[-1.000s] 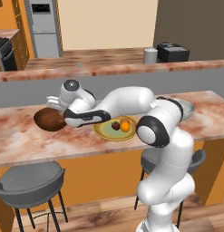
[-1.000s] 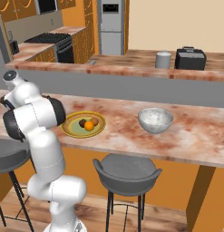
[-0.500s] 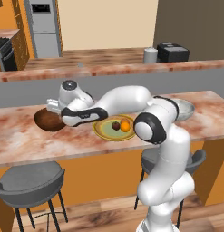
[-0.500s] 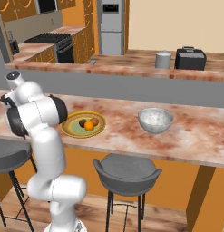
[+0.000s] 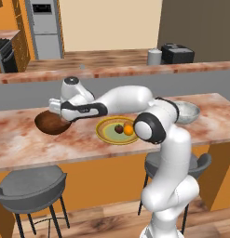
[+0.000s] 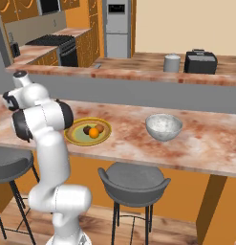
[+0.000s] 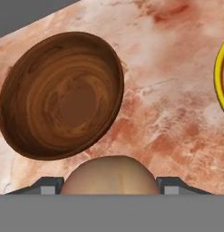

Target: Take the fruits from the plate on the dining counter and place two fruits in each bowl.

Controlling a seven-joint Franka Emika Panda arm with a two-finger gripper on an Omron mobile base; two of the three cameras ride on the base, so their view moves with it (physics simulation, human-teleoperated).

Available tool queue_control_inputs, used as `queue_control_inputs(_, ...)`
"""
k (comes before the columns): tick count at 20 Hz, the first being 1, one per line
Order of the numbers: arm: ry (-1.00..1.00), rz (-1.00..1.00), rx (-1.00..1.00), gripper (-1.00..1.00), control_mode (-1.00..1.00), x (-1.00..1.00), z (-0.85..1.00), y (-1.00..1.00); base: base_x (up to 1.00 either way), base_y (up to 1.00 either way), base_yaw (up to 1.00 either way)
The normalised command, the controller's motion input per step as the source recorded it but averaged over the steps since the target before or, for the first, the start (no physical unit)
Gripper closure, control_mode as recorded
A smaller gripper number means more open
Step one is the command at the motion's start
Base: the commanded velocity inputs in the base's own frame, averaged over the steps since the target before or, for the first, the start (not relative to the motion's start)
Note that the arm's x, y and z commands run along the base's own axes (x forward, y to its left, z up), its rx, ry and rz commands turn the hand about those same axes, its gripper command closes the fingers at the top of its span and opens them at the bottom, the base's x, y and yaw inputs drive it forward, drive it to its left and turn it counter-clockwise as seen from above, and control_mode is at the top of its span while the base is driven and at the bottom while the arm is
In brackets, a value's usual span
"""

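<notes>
**Nearly over the wooden bowl, fruit in the grip**

Now a pale, pinkish-tan fruit (image 7: pixel 109 176) sits clamped in the end effector (image 7: pixel 109 181), filling the bottom of the hand view. The wooden bowl (image 7: pixel 62 94) lies ahead of it, empty as far as its inside shows. The fruit looks short of the bowl's mouth, over the near rim or bare table (image 7: pixel 168 113). Judged from this, a release here could let it strike the rim and roll away across the stone.

On the plate (image 5: pixel 107 135), a dark brown fruit (image 5: pixel 118 128) and an orange fruit (image 5: pixel 128 130) lie touching. The right base view adds a third fruit (image 6: pixel 100 128) just behind them, which the left base view does not separate. The same view gives the grey stone bowl (image 6: pixel 163 127) whole, well apart from the plate, while the arm partly hides it on the left. The hand view alone looks into the wooden bowl; the left base view places the end effector (image 5: pixel 55 105) just above the bowl's edge.
</notes>
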Motion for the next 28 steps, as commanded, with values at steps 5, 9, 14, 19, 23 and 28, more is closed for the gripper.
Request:
queue_control_inputs(5,0.01,0.00,-0.03,1.00,-1.00,0.18,-0.02,0.11,0.00,0.00,0.00)
queue_control_inputs(9,0.01,0.00,-0.04,1.00,-1.00,0.18,-0.09,0.14,0.00,0.00,0.00)
queue_control_inputs(14,0.00,0.00,-0.06,1.00,-1.00,0.17,-0.15,0.18,0.00,0.00,0.00)
queue_control_inputs(19,0.00,-0.01,-0.04,1.00,-1.00,0.17,-0.15,0.20,0.00,0.00,0.00)
queue_control_inputs(23,0.00,0.00,-0.05,1.00,-1.00,0.19,-0.14,0.19,0.00,0.00,0.00)
queue_control_inputs(28,0.00,0.00,-0.03,1.00,-1.00,0.11,-0.13,0.10,0.00,0.00,0.00)
